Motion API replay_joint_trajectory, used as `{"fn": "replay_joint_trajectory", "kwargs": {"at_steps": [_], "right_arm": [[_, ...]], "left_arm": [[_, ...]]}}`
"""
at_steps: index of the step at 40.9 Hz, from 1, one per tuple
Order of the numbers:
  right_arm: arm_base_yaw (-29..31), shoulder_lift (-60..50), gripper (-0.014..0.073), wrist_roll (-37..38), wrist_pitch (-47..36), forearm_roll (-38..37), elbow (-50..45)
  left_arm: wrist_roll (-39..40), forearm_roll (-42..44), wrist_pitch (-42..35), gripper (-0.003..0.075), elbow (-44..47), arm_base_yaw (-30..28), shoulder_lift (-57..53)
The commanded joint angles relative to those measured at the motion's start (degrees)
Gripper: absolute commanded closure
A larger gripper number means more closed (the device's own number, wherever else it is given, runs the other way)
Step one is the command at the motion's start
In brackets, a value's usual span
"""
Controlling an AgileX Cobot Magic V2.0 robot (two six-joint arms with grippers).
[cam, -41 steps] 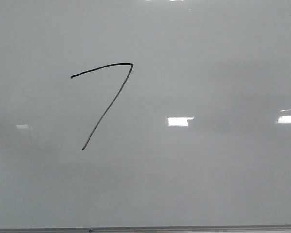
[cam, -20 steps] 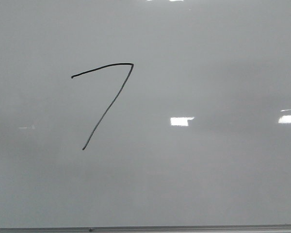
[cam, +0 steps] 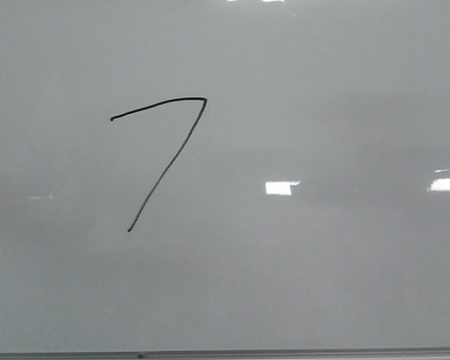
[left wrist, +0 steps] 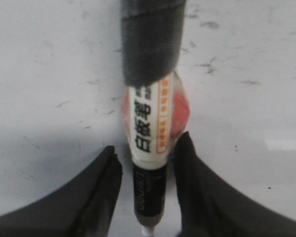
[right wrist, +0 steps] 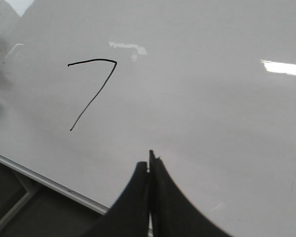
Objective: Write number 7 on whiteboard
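Already the number 7 (cam: 165, 150) stood drawn on the whiteboard (cam: 322, 262), toward its left half, top stroke joined to the slanted downstroke. The left gripper (left wrist: 148, 163) was clamped on the marker (left wrist: 150, 128); the right gripper (right wrist: 149, 170) hung empty, fingers pressed together. The chief risk was the marker tip brushing the glossy board while withdrawing, leaving a stray line or smearing fresh ink.

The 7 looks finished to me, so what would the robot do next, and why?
Probably set the marker down. The 7 on the whiteboard looks complete, top stroke joined to the slanted one, while the left pincer holds the marker and the right pincer is shut and empty.
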State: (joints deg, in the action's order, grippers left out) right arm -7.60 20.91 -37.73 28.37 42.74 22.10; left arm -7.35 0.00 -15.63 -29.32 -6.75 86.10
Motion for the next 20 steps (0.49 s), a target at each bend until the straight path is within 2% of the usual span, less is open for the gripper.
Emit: {"fn": "replay_joint_trajectory", "kwargs": {"at_steps": [1,12,20], "right_arm": [[0.3,0.2,0.0662,0.0,-3.0,1.7,1.5],[0.3,0.2,0.0662,0.0,-3.1,1.7,1.5],[0.3,0.2,0.0662,0.0,-3.0,1.7,1.5]], "left_arm": [[0.6,-0.8,-4.2,0.0371,-1.5,-0.1,-2.7],[-0.3,0.0,2.4,0.0370,-1.5,-0.1,-11.3],[-1.2,0.0,13.4,0.0372,-1.5,-0.1,-29.3]]}}
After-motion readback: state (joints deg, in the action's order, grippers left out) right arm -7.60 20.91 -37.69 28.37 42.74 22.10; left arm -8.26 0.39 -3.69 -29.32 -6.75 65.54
